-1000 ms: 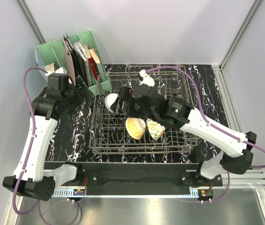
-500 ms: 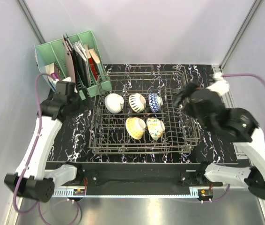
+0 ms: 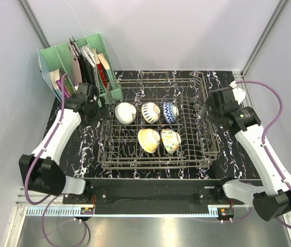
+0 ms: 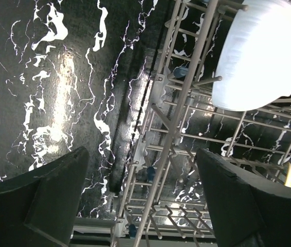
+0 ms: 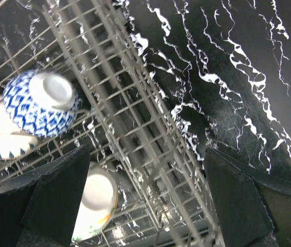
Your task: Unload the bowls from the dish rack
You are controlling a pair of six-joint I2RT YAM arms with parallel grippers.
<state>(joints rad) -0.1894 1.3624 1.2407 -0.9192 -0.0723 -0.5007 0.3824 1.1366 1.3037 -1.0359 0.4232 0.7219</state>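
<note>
Dish rack (image 3: 194, 146): centre of top view, five bowls (image 3: 150, 112) inside.
Left gripper (image 4: 141, 177): jaws apart, empty, over rack's left rim.
Right gripper (image 5: 145, 193): jaws apart, empty, over right rim.
Cream-white bowl (image 4: 261, 54), upper right of left wrist view: likely first pick. Pinch rim, lift straight out of rack.

Bright light glares on the glossy black marbled tabletop (image 4: 63, 98) and overexposes the cream-white ceramic bowl (image 4: 264, 51); the grey wire rack (image 5: 135, 134) is blurred.

The large grey wire dish rack (image 3: 150, 163) sits on the black marbled table (image 3: 84, 149). Inside, back row, left to right: cream-white ceramic bowl (image 3: 125, 113), dark-striped white bowl (image 3: 150, 112), blue-and-white bowl (image 3: 169, 112); before them, tan-yellow bowl (image 3: 148, 140) and floral cream bowl (image 3: 170, 141). A green plastic file holder (image 3: 53, 59) stands behind-left.
</note>
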